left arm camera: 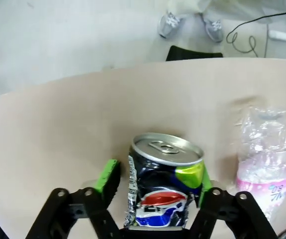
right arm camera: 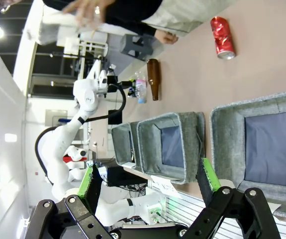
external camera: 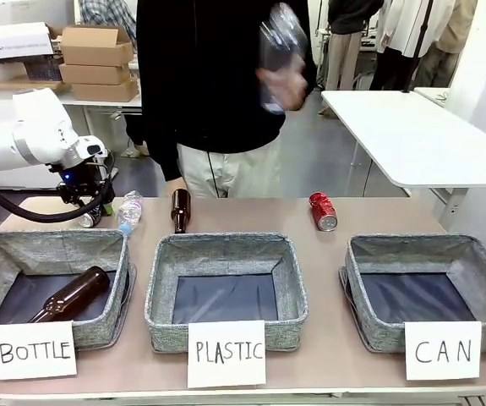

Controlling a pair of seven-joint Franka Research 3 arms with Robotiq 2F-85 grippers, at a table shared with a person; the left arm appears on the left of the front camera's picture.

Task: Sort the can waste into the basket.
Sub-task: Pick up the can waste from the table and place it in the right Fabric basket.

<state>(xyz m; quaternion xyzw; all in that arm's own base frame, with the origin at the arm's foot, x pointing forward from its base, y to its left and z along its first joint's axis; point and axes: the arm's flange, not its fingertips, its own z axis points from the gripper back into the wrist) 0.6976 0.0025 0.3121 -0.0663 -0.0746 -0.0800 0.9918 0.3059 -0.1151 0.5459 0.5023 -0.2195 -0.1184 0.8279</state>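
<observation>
The left end effector (left arm camera: 154, 177) straddles the dented dark blue metal can (left arm camera: 163, 185) at the table's (left arm camera: 58, 129) ten o'clock, grip uncertain; the right end effector (right arm camera: 149, 178) gapes empty.

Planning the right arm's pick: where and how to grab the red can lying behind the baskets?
Likely best from above, pinching the red can across the middle of its round body. It lies on its side, silver end toward the robot, so its left and right flanks are open to pinch.
</observation>
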